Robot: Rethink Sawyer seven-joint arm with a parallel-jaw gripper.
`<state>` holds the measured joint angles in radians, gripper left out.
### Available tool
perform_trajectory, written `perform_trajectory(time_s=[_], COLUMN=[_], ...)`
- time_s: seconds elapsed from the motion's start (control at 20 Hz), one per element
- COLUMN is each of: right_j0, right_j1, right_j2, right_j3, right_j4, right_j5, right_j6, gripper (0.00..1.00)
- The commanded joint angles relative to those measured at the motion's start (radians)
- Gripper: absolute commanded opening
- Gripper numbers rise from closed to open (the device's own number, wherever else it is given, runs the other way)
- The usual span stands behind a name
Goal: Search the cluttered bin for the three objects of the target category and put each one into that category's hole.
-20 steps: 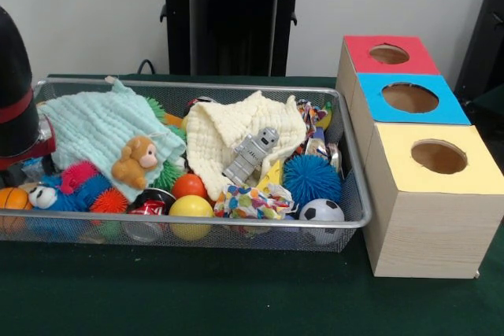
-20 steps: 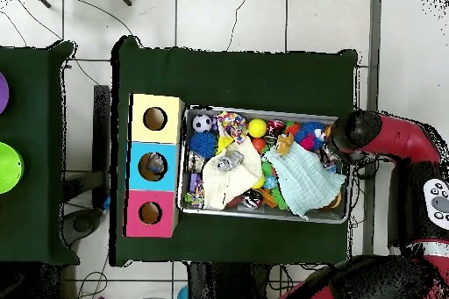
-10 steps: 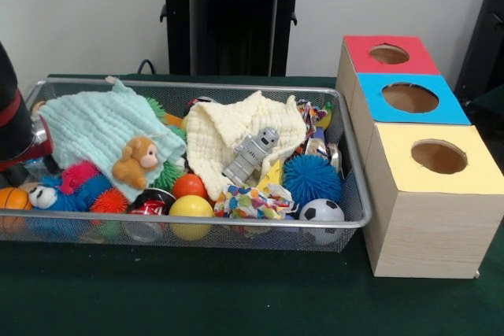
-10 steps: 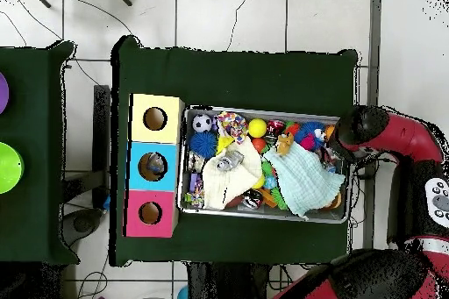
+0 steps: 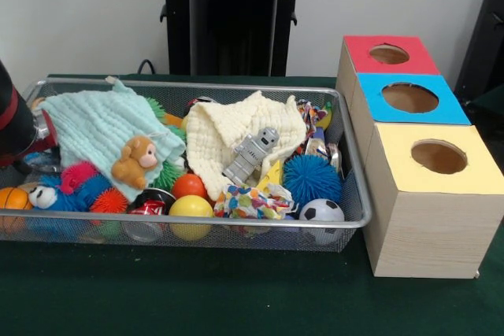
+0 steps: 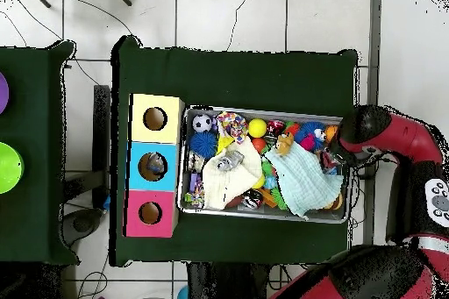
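Jaws: cannot tell whether spread or closed; the gripper (image 5: 35, 135) shows only as a metal part under the arm's dark body at the bin's short end farthest from the boxes.
Arm (image 6: 386, 133): red and black, its last link bent over that short end of the wire bin (image 5: 197, 226); the body of the arm lies off the bin, beyond that end.
Step in hand: search phase, as judged. No toy is seen in the grasp. The target category is not stated, so the three task objects cannot be picked out; candidates all lie in the bin.
Bin contents: pale green cloth (image 5: 98, 127) at the arm's end; plush monkey (image 5: 135, 161) on its edge; cream cloth (image 5: 232, 131) mid-bin with grey robot figure (image 5: 250, 155) on top; yellow ball (image 5: 190, 210), blue spiky ball (image 5: 311, 180) and soccer ball (image 5: 321, 212) along the front wall.
Holes: yellow box (image 5: 433, 194), blue box (image 5: 409, 100), red box (image 5: 390, 54), in a row touching the bin's other short end.
Next move: likely calls for closing on one exposed item, clear of the cloths.
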<state>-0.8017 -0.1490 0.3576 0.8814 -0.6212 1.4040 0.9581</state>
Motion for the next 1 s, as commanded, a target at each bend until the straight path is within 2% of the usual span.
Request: perform_trajectory(time_s=[0.05, 0.7, 0.75, 1.0], right_j0=[-0.018, -0.02, -0.02, -0.021], right_j1=[0.068, 0.068, 0.068, 0.065], right_j2=[0.019, 0.021, 0.022, 0.024], right_j3=[0.019, 0.025, 0.027, 0.033], right_j4=[-0.029, -0.031, -0.031, -0.033], right_j5=[0.124, 0.131, 0.13, 0.134], right_j6=[-0.312, -0.32, -0.322, -0.332], gripper=[1.0, 1.0, 0.0, 0.0])
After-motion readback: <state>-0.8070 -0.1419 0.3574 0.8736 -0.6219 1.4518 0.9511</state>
